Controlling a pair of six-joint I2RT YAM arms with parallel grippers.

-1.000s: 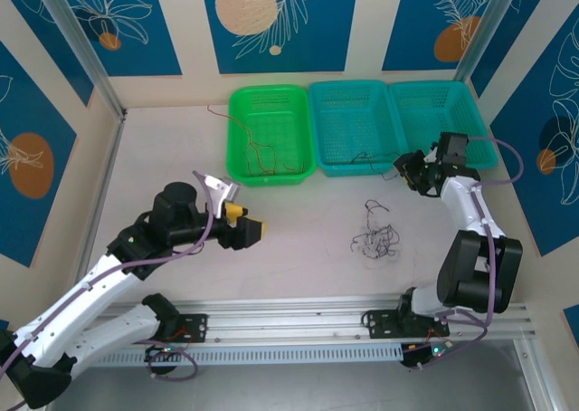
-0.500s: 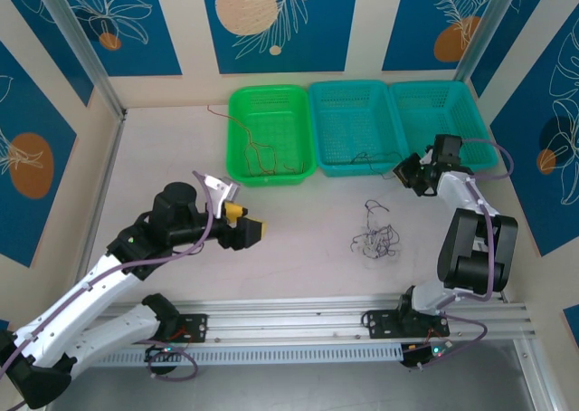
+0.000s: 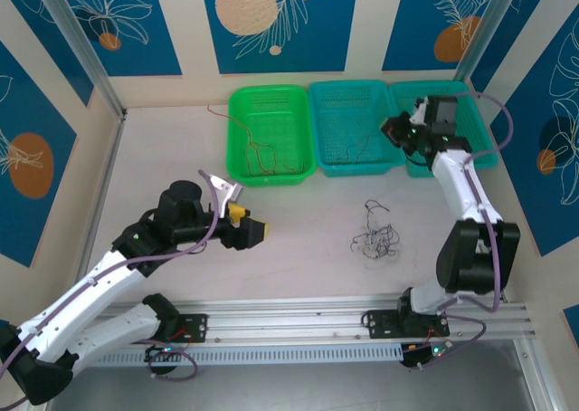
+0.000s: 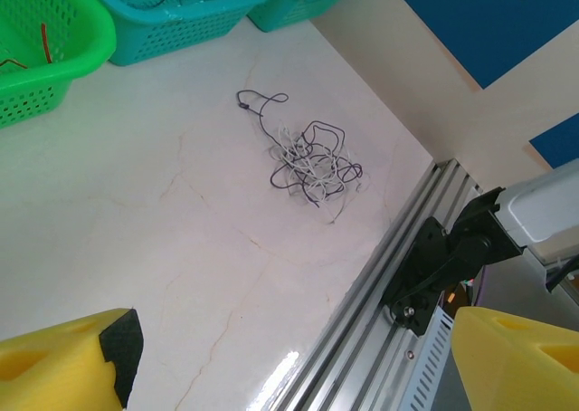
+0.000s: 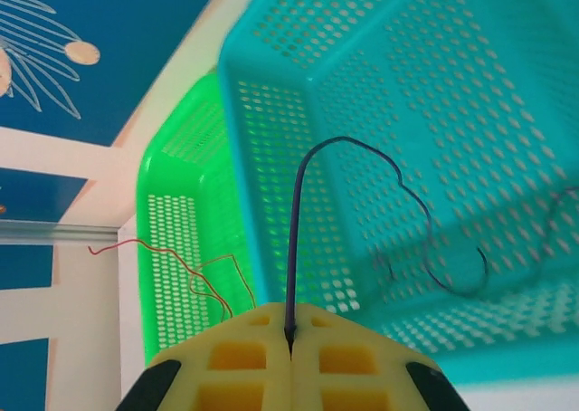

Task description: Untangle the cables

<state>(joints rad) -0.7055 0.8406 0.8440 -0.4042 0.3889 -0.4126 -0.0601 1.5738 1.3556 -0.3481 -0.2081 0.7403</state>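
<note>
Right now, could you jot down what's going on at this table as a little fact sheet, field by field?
Left gripper: open, holding nothing, above the table
Right gripper: shut on a dark cable, over the middle teal basket
Tangle: dark and whitish strands bunched on the table, touched by neither gripper
Green basket: holds red-orange cables, one trailing over its rim
</note>
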